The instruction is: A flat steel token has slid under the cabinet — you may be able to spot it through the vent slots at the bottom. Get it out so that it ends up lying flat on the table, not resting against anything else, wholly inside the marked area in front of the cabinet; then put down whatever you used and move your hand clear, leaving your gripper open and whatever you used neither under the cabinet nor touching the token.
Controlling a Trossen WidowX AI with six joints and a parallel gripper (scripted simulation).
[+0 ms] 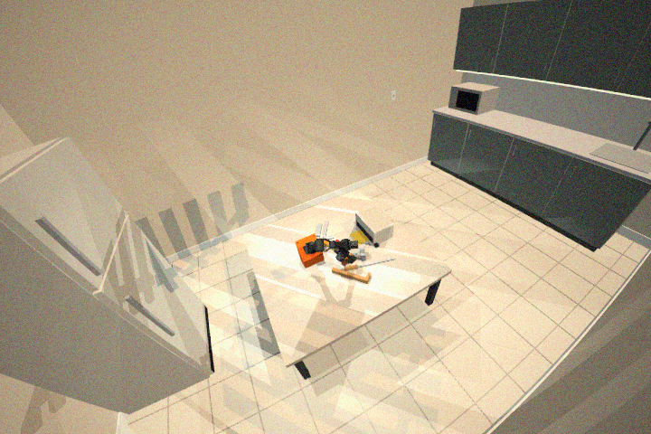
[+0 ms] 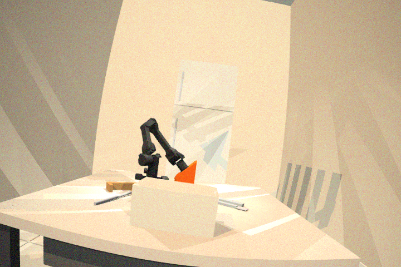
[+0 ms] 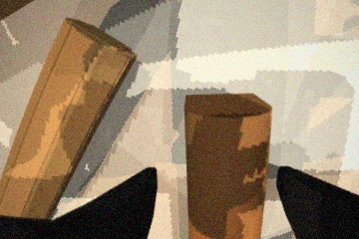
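My gripper (image 1: pixel 344 259) (image 2: pixel 151 177) (image 3: pixel 216 176) is open around an upright-looking wooden handle (image 3: pixel 227 164), with a gap on each side in the wrist view. The handle's lower part is hidden. A second wooden handle (image 1: pixel 351 267) (image 3: pixel 63 119) lies to the left in the wrist view; its steel rod (image 1: pixel 380 262) (image 2: pixel 112 198) points away on the table. The white cabinet (image 2: pixel 172 209) stands beyond the gripper, showing its slotted front (image 1: pixel 363 230) in the top view. The yellow marked area (image 1: pixel 358 237) is in front of it. I cannot make out the token.
A wooden L-shaped piece (image 1: pixel 351 274) (image 2: pixel 120 186) lies close to the rod's handle. Pale bars (image 1: pixel 322 230) (image 2: pixel 232 203) lie on the other side. The orange arm mount (image 1: pixel 310 258) (image 2: pixel 186 176) stands behind. A small grey object (image 1: pixel 361 251) sits beside the gripper.
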